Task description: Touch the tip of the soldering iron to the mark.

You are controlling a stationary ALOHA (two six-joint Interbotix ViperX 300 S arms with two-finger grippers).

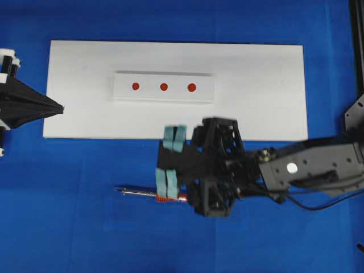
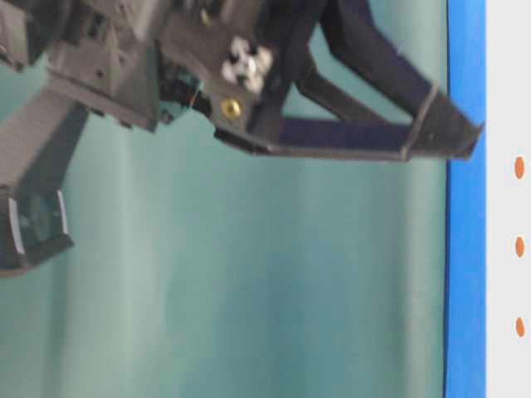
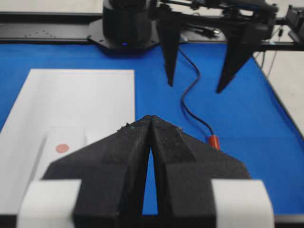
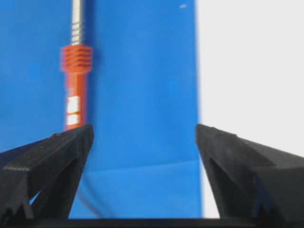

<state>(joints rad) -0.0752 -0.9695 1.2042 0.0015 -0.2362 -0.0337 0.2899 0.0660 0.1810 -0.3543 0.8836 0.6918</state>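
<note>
In the right wrist view the right gripper (image 4: 144, 137) was seen nearest, its two black jaws spread wide apart with nothing between them but bare blue table cover (image 4: 142, 95). Just beyond the left-hand jaw in that view the soldering iron (image 4: 74, 90) was seen lying flat on the cover — its orange-red ribbed handle near, its silver shaft running away toward the top edge, where the tip was cut off from sight. No contact between the jaws and the iron was shown. From overhead the same gripper (image 1: 170, 162) was located above the cover just in front of the white board (image 1: 261, 91), with the iron (image 1: 151, 194) lying beside its teal-padded fingers (image 1: 167, 183) and the shaft pointing toward the left of the view; the handle was partly hidden beneath the gripper. Farther off, a smaller white block (image 1: 164, 87) was seen resting on the board, marked with three red dots (image 1: 164, 87) in a row — well apart from the iron. At the far left the left gripper (image 1: 61, 108) was held over the board's edge, its jaws brought together to a point. This closed state was confirmed in the left wrist view (image 3: 150, 119), where one red dot (image 3: 62, 148) and the orange end of the handle (image 3: 213, 141) with its black cord (image 3: 190, 95) were also visible.
</note>
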